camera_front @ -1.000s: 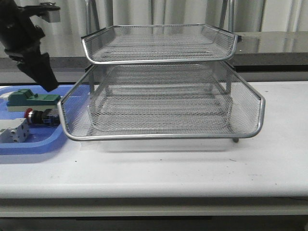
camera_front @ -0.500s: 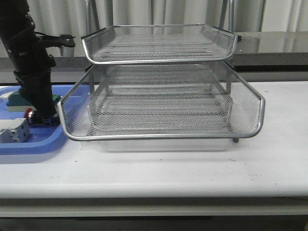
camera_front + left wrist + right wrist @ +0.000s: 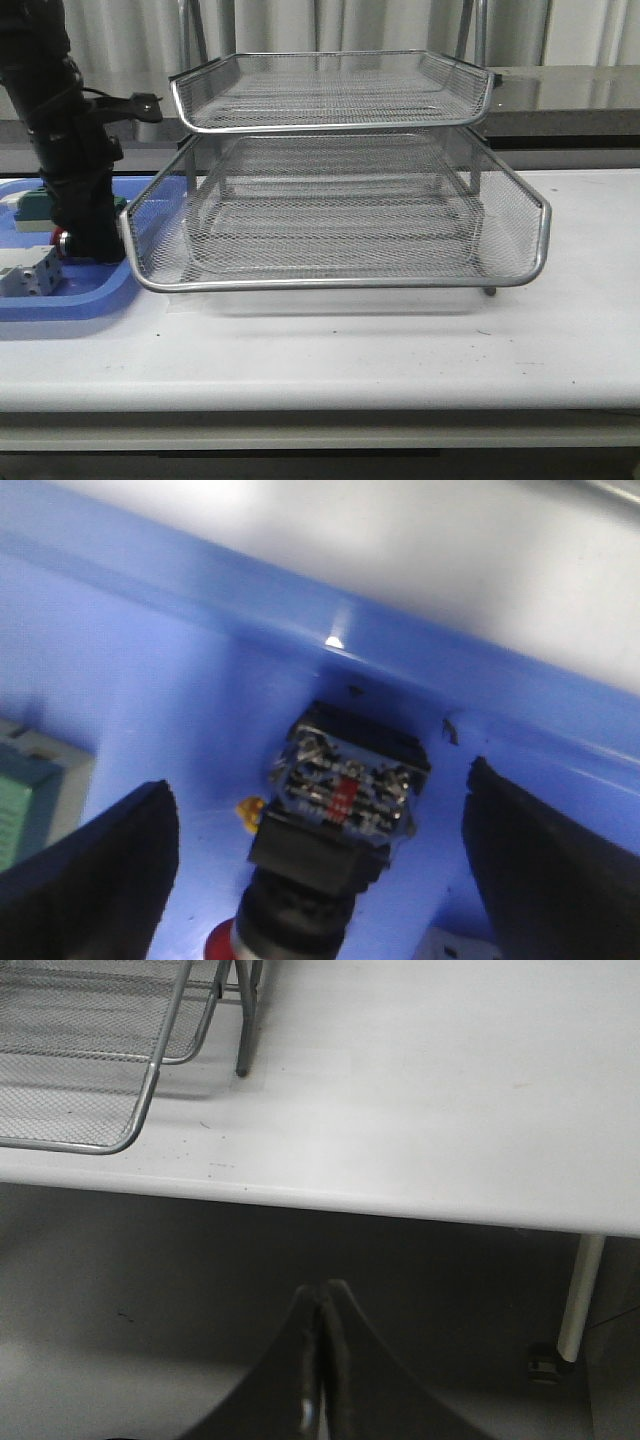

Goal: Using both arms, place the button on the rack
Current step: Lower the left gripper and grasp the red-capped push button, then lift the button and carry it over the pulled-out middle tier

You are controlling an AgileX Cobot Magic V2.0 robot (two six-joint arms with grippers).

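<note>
The button (image 3: pixel 340 810) lies on its side in the blue tray, red cap toward the wrist camera, blue rear block away from it. My left gripper (image 3: pixel 318 780) is open, with one black finger (image 3: pixel 90 870) on each side of the button and a gap to each. In the front view the left gripper (image 3: pixel 85 245) is down in the tray, and only the red cap (image 3: pixel 60 239) shows beside it. The silver wire rack (image 3: pixel 340 220) stands mid-table, right of the tray. My right gripper (image 3: pixel 320 1295) is shut and empty, higher than the table top, near the rack's corner (image 3: pixel 90 1060).
The blue tray (image 3: pixel 60 300) sits at the table's left end, touching the rack's lower tier. It also holds a green block (image 3: pixel 28 205) and a white-grey terminal block (image 3: pixel 30 278). A table leg (image 3: pixel 580 1290) shows in the right wrist view.
My left arm has come down from above the tray until its open fingers straddle the button. The rack and tray have not moved.
</note>
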